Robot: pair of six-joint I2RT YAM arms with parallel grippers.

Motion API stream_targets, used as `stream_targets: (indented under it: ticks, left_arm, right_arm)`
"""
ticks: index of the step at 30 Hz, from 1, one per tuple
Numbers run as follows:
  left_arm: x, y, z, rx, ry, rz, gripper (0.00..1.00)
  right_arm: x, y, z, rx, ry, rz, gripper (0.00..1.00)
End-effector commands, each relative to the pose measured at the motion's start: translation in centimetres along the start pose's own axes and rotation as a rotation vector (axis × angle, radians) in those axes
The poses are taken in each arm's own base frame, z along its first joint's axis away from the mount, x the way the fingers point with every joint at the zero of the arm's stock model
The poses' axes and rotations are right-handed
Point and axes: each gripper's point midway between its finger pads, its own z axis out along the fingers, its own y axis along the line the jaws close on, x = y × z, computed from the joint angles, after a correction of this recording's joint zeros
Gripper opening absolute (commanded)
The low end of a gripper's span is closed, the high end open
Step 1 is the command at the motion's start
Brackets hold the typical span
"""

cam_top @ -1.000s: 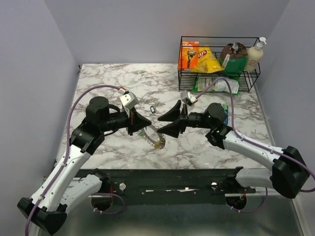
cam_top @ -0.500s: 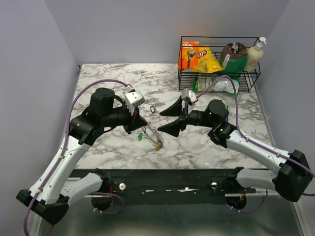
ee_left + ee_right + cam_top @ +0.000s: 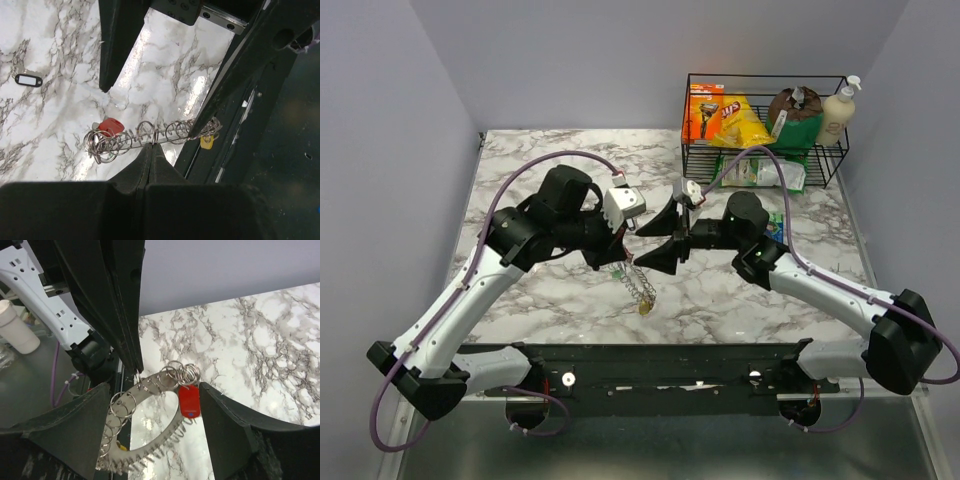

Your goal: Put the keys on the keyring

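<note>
The keyring (image 3: 640, 285), a flat silvery ring strung with several small wire loops and a yellow piece (image 3: 645, 308), hangs above the table. My left gripper (image 3: 620, 262) is shut on it. In the left wrist view the fingertips (image 3: 151, 146) pinch one loop of the keyring (image 3: 165, 134). A red-headed key (image 3: 110, 126) hangs on it. My right gripper (image 3: 655, 242) is open, with one finger on each side of the ring. In the right wrist view the keyring (image 3: 153, 388) and red key (image 3: 190, 401) hang between my open right gripper's (image 3: 150, 427) fingers, untouched. No other keys are identifiable.
A small dark oval clip (image 3: 630, 222) lies on the marble table (image 3: 540, 160) behind the grippers. A black wire basket (image 3: 690, 130) with snack bags and a bottle stands at the back right. A small blue-green item (image 3: 776, 228) lies by the right arm.
My left gripper has turned in place, still holding the keyring off the table. My right gripper opened wider and now straddles the ring.
</note>
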Motion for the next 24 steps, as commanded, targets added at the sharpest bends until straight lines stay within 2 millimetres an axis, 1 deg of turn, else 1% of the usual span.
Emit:
stream_targets:
  ticks: [1,5,10,11,13,16,17,21,24]
  left_arm:
    - [-0.2,-0.4,-0.3,-0.011,0.042,0.040,0.00]
    - [-0.6,-0.5,-0.4,-0.011,0.035,0.059,0.00]
    - [-0.8,-0.9,-0.4,0.006,0.031,0.065,0.00]
    - [-0.8,-0.9,-0.4,0.004,0.032,0.065,0.00]
    - [-0.4,-0.9,-0.2,0.008,0.041,0.062,0.00]
    - [-0.2,-0.9,0.1,0.009,0.052,0.055,0.00]
    - [-0.2,-0.8,0.1,0.009,0.051,0.056,0.00]
    - [-0.4,-0.9,0.2,0.011,0.031,0.067,0.00]
    - [-0.6,-1.0,0.4,0.019,0.028,0.069,0.00]
  right_arm:
    - [0.1,0.6,0.2,-0.064,0.028,-0.028,0.77]
    - [0.6,1.1,0.0,-0.097,0.050,-0.032,0.67]
    - [1.1,1.5,0.2,-0.141,0.068,-0.021,0.57]
    - [1.0,1.5,0.3,-0.146,0.067,-0.023,0.54]
    - [1.0,1.7,0.4,-0.158,0.068,-0.015,0.52]
    - [0.9,1.7,0.4,-0.163,0.061,-0.012,0.46]
    - [0.8,1.8,0.4,-0.168,0.060,-0.013,0.42]
    - [1.0,1.7,0.4,-0.168,0.063,-0.006,0.37]
    - [1.1,1.8,0.5,-0.171,0.063,0.002,0.36]
